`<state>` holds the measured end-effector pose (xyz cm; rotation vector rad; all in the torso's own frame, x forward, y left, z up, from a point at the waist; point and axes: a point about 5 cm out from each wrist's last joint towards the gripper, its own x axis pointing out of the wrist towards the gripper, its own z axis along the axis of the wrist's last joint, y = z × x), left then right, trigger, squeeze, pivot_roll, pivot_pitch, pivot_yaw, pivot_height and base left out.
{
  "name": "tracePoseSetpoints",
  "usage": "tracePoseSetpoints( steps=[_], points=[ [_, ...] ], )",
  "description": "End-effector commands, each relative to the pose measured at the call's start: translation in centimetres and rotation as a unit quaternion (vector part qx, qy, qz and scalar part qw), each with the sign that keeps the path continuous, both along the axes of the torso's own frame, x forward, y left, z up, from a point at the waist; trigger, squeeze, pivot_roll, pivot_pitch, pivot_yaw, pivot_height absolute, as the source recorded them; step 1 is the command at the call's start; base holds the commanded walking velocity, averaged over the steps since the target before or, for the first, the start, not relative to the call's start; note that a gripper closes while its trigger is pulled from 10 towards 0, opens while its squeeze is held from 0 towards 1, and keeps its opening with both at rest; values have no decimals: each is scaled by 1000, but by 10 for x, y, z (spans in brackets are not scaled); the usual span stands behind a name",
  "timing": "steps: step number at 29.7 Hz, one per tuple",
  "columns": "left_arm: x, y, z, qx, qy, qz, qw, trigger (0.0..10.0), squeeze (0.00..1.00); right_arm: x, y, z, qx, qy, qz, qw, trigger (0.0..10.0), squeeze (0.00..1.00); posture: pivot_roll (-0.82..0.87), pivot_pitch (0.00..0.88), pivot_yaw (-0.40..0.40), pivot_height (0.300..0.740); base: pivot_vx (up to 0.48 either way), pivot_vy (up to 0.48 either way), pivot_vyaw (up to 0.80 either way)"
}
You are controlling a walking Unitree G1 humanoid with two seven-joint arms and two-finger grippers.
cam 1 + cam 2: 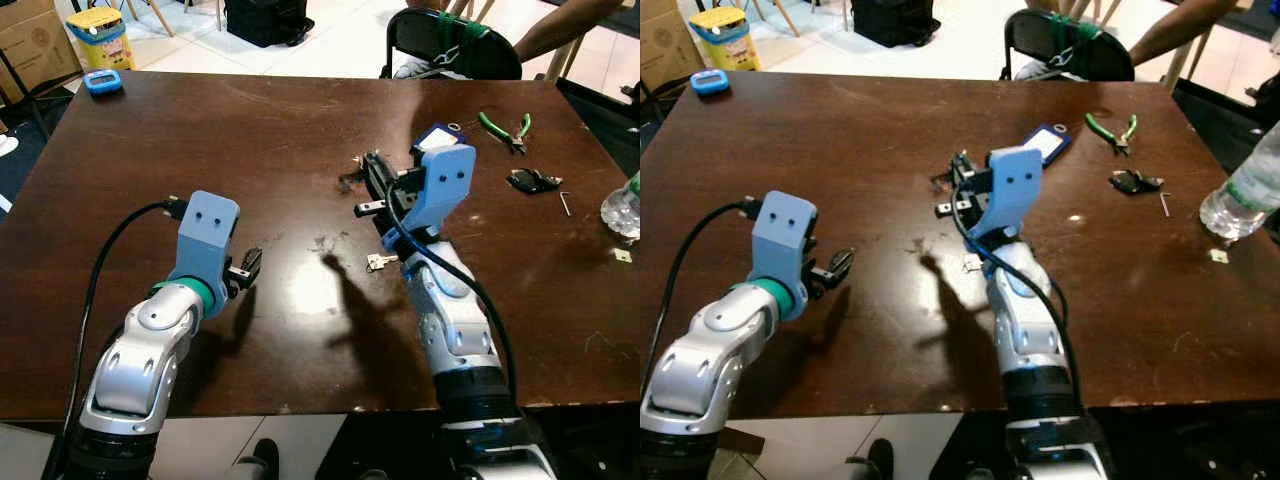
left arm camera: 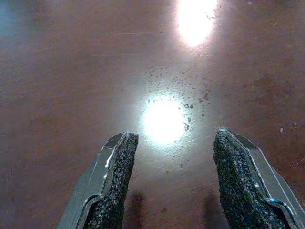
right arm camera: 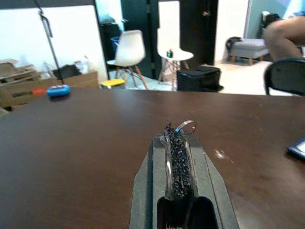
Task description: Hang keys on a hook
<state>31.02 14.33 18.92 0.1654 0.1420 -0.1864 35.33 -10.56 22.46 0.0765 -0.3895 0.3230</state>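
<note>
My right gripper [image 1: 360, 175] is held above the middle of the brown table [image 1: 200, 150], fingers pressed together. In the right wrist view a thin metal key ring [image 3: 187, 126] sticks out from between the shut fingertips [image 3: 175, 143]. A small silver key [image 1: 378, 262] lies on the table just below that arm. My left gripper [image 1: 250, 266] hovers low over the table's near left part. In the left wrist view its two fingers [image 2: 112, 181] are spread with only bare wood and lamp glare between them.
A blue tag [image 1: 437, 135] lies behind the right gripper. Green pliers [image 1: 505, 128], a small black object [image 1: 532, 181] and a plastic bottle [image 1: 625, 210] are at the right. A blue timer [image 1: 102, 82] sits far left. A chair [image 1: 450, 45] and a person's arm [image 1: 560, 25] are beyond the far edge.
</note>
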Motion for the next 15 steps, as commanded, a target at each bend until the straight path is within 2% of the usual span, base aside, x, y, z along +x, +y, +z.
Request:
tracePoseSetpoints(
  steps=[1, 7, 12, 15],
  points=[
    [-4, 3, -1, 11, -9, 9, 1000, 10000, 0, -3, 0, -5, -7, 5, -6, 1000, 10000, 0, 17, 150, 93, 740, 0, 0, 0],
    [-5, 5, 8, 18, -48, 18, 999, 10000, 0, -11, 4, -8, 1, 7, -1, 1000, 10000, 0, 8, 143, 94, 740, 0, 0, 0],
    [-6, 7, 17, 17, -85, 37, 996, 10000, 0, -17, 7, -2, 11, -13, -4, 1000, 10000, 0, -1, 136, 98, 740, 0, 0, 0],
    [-6, 6, 20, 19, -96, 37, 995, 10000, 0, -17, 8, 1, 10, -19, -9, 1000, 10000, 0, -6, 131, 100, 740, -326, 0, 0]
  ],
)
